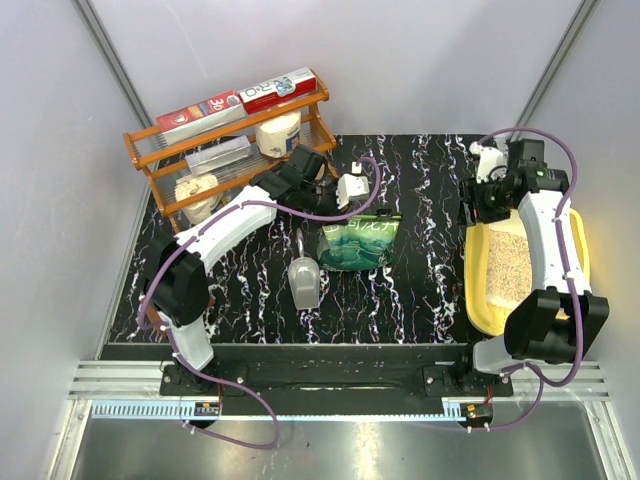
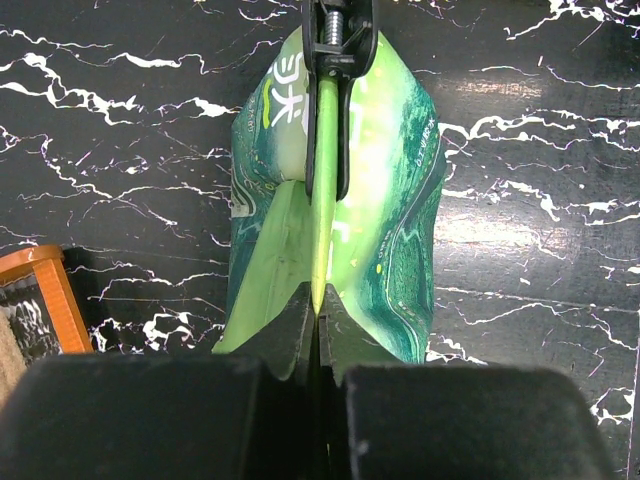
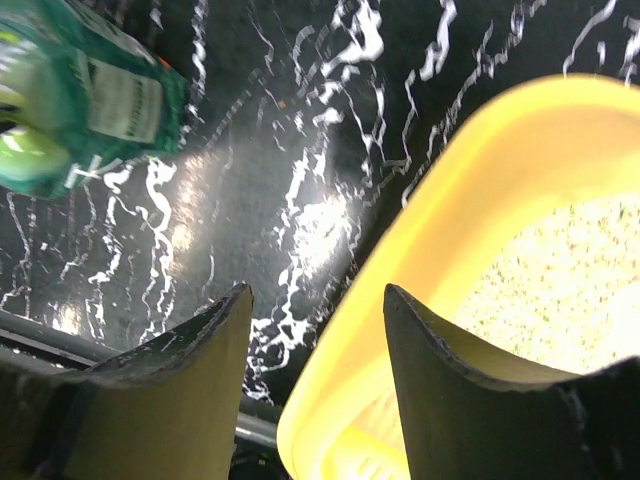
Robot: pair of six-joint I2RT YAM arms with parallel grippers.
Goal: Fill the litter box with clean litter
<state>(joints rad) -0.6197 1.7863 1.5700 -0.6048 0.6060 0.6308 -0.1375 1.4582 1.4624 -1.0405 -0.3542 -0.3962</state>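
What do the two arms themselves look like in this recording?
Both the left arm and right arm have glossy white link covers between chunky black joints and black bases. A thin purple cable loops loosely along each one. The jaws are matte black, wedge-shaped. No markings are readable.

Black white-veined surface [image 1: 420, 200], orange wire rack [image 1: 150, 172] at its far-left corner, grey scoop [image 1: 304, 282] near the middle, green pouch [image 1: 360, 244] just beside it, yellow litter box [image 1: 472, 288] at the right.
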